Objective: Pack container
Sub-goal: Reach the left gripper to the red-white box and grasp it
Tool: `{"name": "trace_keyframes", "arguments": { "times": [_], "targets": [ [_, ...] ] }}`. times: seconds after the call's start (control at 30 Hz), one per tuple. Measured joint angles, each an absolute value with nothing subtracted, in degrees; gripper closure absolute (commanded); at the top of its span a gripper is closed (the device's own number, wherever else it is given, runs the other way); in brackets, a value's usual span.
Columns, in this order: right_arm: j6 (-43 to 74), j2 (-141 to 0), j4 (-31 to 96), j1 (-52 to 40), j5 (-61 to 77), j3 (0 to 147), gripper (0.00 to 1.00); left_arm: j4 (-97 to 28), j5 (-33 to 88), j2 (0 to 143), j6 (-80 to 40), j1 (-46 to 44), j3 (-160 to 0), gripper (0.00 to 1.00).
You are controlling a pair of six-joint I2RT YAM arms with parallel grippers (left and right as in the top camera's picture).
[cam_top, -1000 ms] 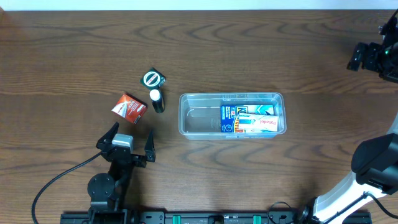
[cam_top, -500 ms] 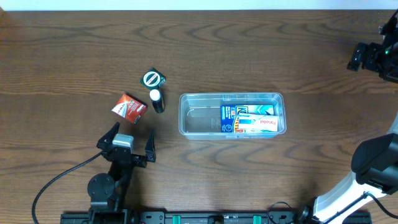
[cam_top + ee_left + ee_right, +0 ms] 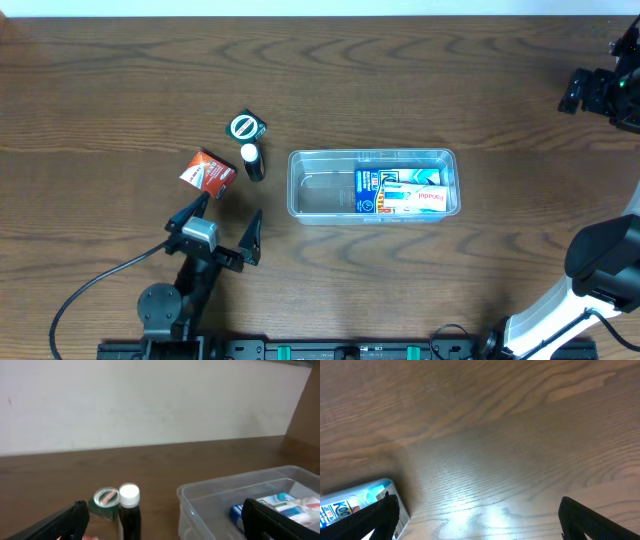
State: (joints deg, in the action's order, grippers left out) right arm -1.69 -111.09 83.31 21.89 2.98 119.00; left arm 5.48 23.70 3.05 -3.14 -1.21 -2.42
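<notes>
container (image 3: 320,196) sitting mid-table, blue-and-white boxes (image 3: 405,192) lying in its right half | box print reading too small | left hand (image 3: 230,206) gaping wide near front edge | right hand (image 3: 477,510) spreading wide near far right corner

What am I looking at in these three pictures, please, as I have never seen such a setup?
These are two robot arms at a wooden table, each ending in a two-finger gripper. One picture looks down from above; the other two come from cameras on the wrists, so the dark shapes at their lower corners are each arm's own fingers. The left gripper and right gripper are open and hold nothing. On the table lies a clear container with blue and white packs in its right half. To its left lie a red-orange box, a dark bottle with a white cap and a green item.
</notes>
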Motion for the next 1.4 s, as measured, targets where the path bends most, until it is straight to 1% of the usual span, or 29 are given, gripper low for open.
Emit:
{"name": "trace_keyframes", "arguments": {
  "times": [0.1,0.17,0.4,0.53,0.73,0.93,1.2,1.4],
  "targets": [
    [-1.69,-111.09,83.33,21.89,2.98,119.02,0.01,0.84,23.57,7.94,-3.97,-1.21,-7.68,0.02],
    [-1.69,-111.09,83.31,21.89,2.98,119.02,0.01,-4.08,23.59,13.39,-3.81,-1.21,-14.13,0.02],
    [-1.69,-111.09,83.33,21.89,2.98,119.04,0.01,-28.29,23.18,37.12,2.09,-1.21,-41.17,0.02],
    [-1.69,-111.09,83.33,21.89,3.01,119.09,0.01,-42.28,20.12,51.33,4.75,-1.21,-56.42,0.02],
    [-1.69,-111.09,83.33,21.89,2.96,119.09,0.01,-56.95,16.32,65.95,11.97,-1.21,-69.28,0.02],
    [-1.69,-111.09,83.33,21.89,2.96,119.09,0.01,-61.67,14.15,72.31,18.15,0.71,-71.11,0.02],
    [-1.69,-111.09,83.31,21.89,2.96,119.09,0.01,-58.41,13.08,79.37,21.32,5.69,-71.11,0.02],
    [-1.69,-111.09,83.33,21.89,2.96,119.09,0.01,-54.92,13.08,84.77,25.65,7.14,-71.13,0.02]
  ]
}}
